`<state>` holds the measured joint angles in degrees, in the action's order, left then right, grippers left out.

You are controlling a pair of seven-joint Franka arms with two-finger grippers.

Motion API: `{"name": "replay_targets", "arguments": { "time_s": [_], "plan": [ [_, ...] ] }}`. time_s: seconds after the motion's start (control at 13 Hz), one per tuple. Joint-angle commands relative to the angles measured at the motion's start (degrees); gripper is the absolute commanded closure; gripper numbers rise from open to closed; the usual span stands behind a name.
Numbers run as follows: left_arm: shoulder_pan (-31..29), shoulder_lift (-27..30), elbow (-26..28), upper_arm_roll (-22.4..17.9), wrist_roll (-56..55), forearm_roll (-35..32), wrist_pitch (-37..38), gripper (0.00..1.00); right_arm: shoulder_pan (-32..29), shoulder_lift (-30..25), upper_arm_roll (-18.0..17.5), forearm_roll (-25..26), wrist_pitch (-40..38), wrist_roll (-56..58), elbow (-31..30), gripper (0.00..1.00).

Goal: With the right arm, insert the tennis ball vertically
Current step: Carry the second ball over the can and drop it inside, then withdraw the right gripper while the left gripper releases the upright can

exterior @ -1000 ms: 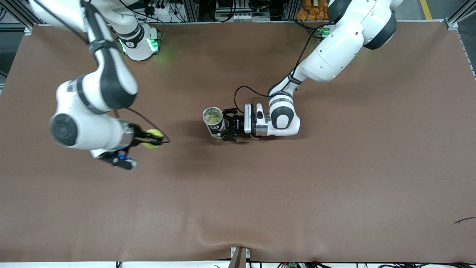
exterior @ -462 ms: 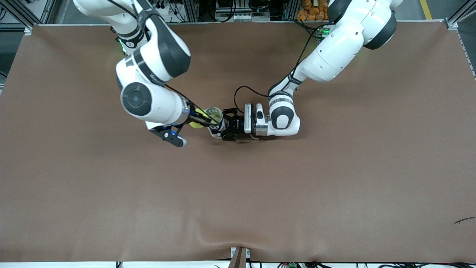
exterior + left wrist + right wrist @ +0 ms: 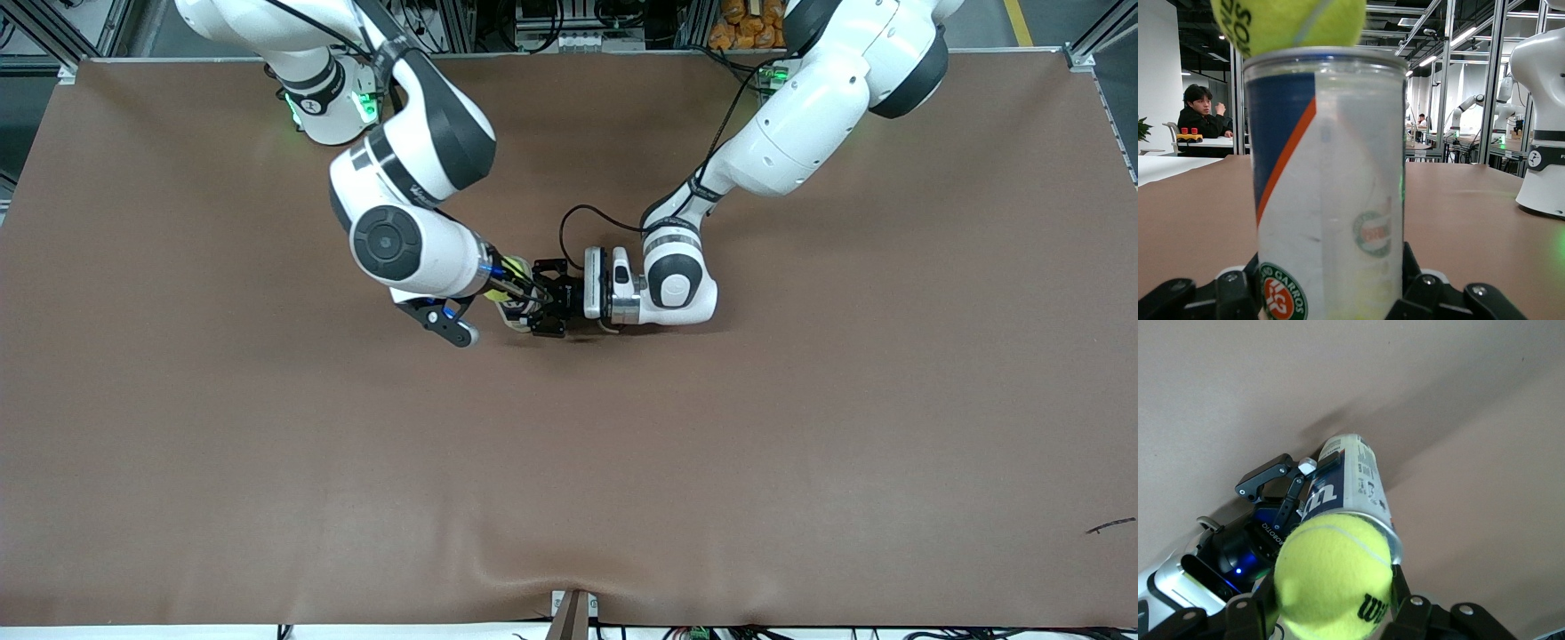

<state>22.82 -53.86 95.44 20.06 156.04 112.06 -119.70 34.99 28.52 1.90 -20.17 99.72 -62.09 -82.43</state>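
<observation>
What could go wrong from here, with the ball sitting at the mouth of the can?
1. The tennis ball looks about as wide as the can mouth, so if it sits off-centre it could catch on the rim instead of dropping in.
2. The right gripper is shut on the ball right at the rim; pushing down could tip the can.
3. The left gripper holds the can only around its middle; a sideways nudge may twist it loose.
</observation>
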Motion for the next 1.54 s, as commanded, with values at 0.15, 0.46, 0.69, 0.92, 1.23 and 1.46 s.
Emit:
{"name": "replay_targets", "arguments": {
  "time_s": [0.15, 0.46, 0.69, 0.92, 1.23, 1.46],
  "plan": [
    [-0.06, -0.45, 0.28, 0.16, 4.97, 1.50, 0.87, 0.24, 2.01, 0.66, 0.91, -0.92, 0.04, -1.72, -0.62, 0.00],
    [-0.06, -0.45, 0.28, 0.16, 4.80, 1.50, 0.87, 0.23, 1.32, -0.13, 1.00, -0.84, -0.57, -1.63, -0.45, 0.00],
    [-0.14, -0.37, 0.45, 0.16, 4.10, 1.50, 0.87, 0.05, 0.35, -2.50, 1.87, 2.05, -3.03, -0.50, -0.01, 0.00],
    [-0.41, -0.28, 1.42, 0.16, 4.45, 1.41, 0.78, 0.00, -3.33, -4.96, 2.14, 8.38, -5.32, 7.30, -0.18, 0.00],
    [-1.81, 0.86, 3.70, 0.25, 4.01, 1.24, 0.87, 0.00, -10.89, -6.98, 2.14, 11.55, -5.59, 21.00, -0.80, 0.00],
    [-3.56, 2.17, 6.33, 0.60, 4.01, 0.71, 0.96, 0.00, -14.85, -10.76, 2.23, 16.38, -6.29, 28.84, -3.95, 0.00]
  ]
}}
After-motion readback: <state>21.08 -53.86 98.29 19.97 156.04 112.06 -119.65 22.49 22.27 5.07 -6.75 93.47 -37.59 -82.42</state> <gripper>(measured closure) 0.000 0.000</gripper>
